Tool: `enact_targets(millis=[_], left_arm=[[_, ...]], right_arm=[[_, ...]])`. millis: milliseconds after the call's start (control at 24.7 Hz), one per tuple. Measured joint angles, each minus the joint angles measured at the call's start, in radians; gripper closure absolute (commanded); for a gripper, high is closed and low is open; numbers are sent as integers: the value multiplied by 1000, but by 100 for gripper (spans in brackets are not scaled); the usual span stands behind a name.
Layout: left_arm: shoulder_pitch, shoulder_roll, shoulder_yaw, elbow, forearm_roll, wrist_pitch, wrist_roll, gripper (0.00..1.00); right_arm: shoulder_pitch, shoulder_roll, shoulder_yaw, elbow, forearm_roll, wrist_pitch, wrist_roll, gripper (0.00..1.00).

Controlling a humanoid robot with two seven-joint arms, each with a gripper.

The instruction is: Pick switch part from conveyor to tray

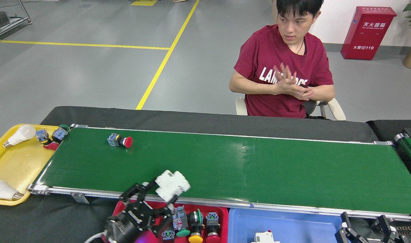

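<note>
Now mid-carry: left gripper [165,194] jaws clamped on the white switch part [172,184], lifted over the conveyor [225,168] near rail; next, swing right to the blue tray [293,224] and release

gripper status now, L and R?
Left gripper: shut on the white switch part, above the conveyor's near edge.
Right gripper: only partly in view at the bottom edge, open and empty.

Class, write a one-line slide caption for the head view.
Left end effector carries a white switch part from the green conveyor toward the trays, a seated person watching.
</note>
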Motion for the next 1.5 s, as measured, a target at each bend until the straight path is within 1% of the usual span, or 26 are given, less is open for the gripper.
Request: enact_targets(millis=[121,162,202,283,324,445,688,809,930,1011,1092,1173,1294,1375,1496], left_arm=[[15,-35,-145,-9,-35,45,-59,84],[16,-40,-181,-8,-51,68,-74,78],[16,-45,-209,-8,-62,87,-86,62],[16,-58,-237,-8,-71,116,-100,15],[18,-62,-241,-8,-73,132,-107,0],[48,-62,-243,-17,-70,166,-121,0],[133,-62,-235,-110,-63,182,-124,0],[140,-62,-182,-128,-62,201,-121,0],[150,-62,-80,-130,-47,235,-118,0],[155,-64,35,-133,-6,262,-116,0],[157,-68,175,-142,25,296,-114,0],[153,-68,299,-144,36,320,-113,0],[144,-60,470,-115,50,329,-111,0],[147,-38,512,-92,60,335,-111,0],[152,-17,518,-82,77,322,-110,0]], right_arm=[[0,0,0,0,0,0,0,2],[0,0,0,0,0,0,-2,2],[0,4,0,0,0,1,-6,2],[0,11,0,0,0,2,-11,2],[0,12,0,-1,0,2,-12,2],[0,12,0,-1,0,6,-14,2],[0,12,0,-1,0,4,-15,2],[0,12,0,-1,0,4,-15,2],[0,12,0,-1,0,4,-16,2],[0,12,0,-1,0,1,-27,2],[0,14,-3,0,-1,-1,-74,2],[0,14,-4,0,-4,2,-125,2],[0,14,-4,0,-4,3,-141,2],[0,14,-4,0,-4,4,-95,2],[0,14,-13,0,-4,4,-42,2]])
